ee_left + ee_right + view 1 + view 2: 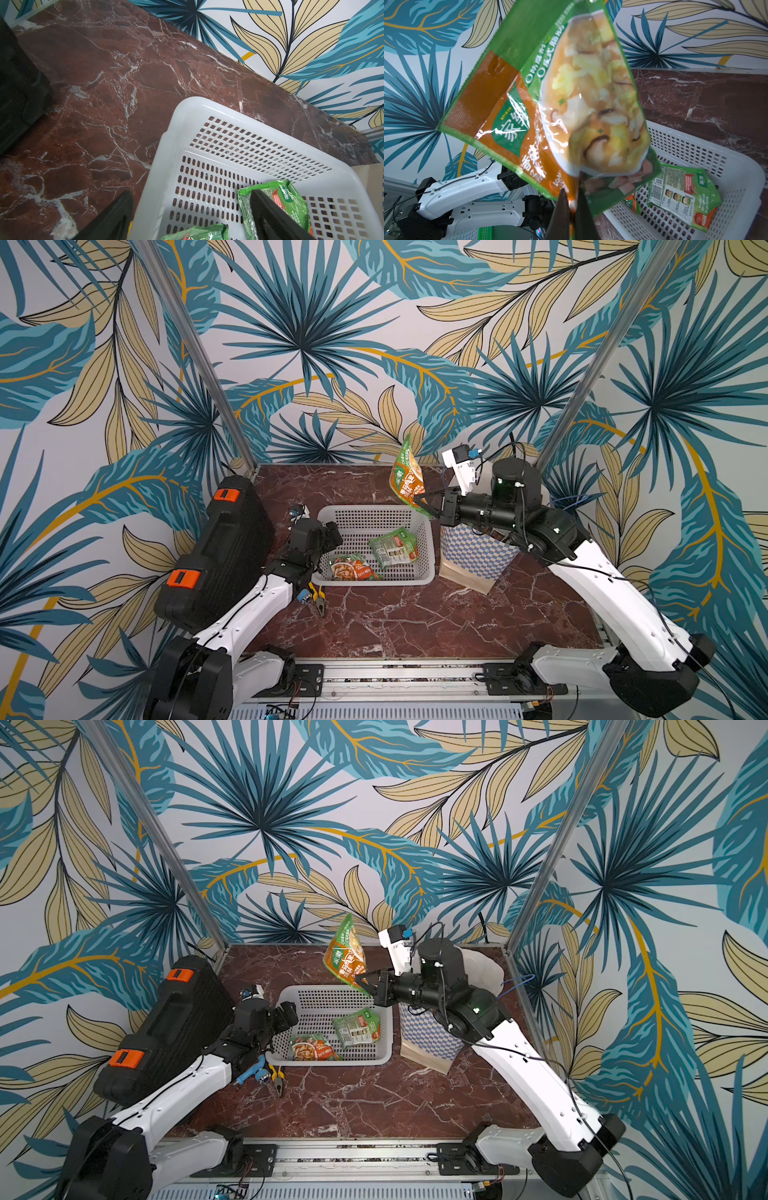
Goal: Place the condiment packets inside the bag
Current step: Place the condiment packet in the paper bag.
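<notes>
My right gripper (424, 504) (362, 984) (572, 196) is shut on the lower edge of a green and orange condiment packet (406, 477) (344, 960) (571, 99). The packet hangs in the air over the far right corner of the basket, beside the bag. The blue-and-white checkered bag (473, 552) (428, 1038) stands right of the basket, its top mostly hidden by my right arm. Two more packets (392, 549) (353, 568) (357, 1027) (295, 195) (683, 193) lie in the basket. My left gripper (330, 536) (191, 194) is open over the basket's left end, holding nothing.
The grey perforated basket (374, 511) (332, 991) (187, 104) (695, 143) sits mid-table. A black tool case (220, 556) with orange latches leans at the left. Yellow-handled pliers (319, 597) (278, 1082) and a small blue fitting (254, 1073) lie near the basket's front left corner.
</notes>
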Controlling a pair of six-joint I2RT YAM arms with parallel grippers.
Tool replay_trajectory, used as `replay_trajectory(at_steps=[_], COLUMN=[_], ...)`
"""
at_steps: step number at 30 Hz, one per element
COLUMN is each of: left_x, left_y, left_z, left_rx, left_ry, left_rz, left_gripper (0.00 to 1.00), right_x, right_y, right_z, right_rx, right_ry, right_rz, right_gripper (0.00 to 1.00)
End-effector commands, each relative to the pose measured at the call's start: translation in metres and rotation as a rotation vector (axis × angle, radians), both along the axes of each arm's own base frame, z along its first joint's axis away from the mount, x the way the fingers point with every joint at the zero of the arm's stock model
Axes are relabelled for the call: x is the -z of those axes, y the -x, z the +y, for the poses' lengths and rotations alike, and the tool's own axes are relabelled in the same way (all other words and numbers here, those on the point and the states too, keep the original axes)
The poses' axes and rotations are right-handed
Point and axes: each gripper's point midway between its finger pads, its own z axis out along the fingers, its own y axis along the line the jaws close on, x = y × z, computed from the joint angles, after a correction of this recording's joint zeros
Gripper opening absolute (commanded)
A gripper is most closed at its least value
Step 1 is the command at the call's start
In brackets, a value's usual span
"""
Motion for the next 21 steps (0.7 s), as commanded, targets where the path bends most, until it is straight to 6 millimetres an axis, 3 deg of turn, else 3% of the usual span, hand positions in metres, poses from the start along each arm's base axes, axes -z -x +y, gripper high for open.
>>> replay_trajectory(at_steps=[1, 12, 16, 21], left_x=[-0.015, -0.030, -0.031, -0.029], left_y=[0.002, 0.006, 0.006, 0.003], left_z=[-0.007, -0.029, -0.035, -0.044], left_rx=[0.032, 0.092, 0.110, 0.143], left_ry=[-0.036, -0.120, -0.137, -0.158], left_rz=[-0.063, -0.100, -0.104, -0.088], left_gripper=[0.92, 0.92, 0.92, 0.92], right_x=[0.007, 0.050, 0.067, 0.077], right_y=[-0.002, -0.022, -0.029, -0.037], right_z=[-0.036, -0.158, -0.178, -0.182], right_rx=[0.131, 0.685, 0.771, 0.784], right_ry=[0.048, 0.374, 0.470, 0.526], right_rz=[0.004, 0.013, 0.038, 0.058], right_gripper=[0.01, 0.04, 0.09, 0.34])
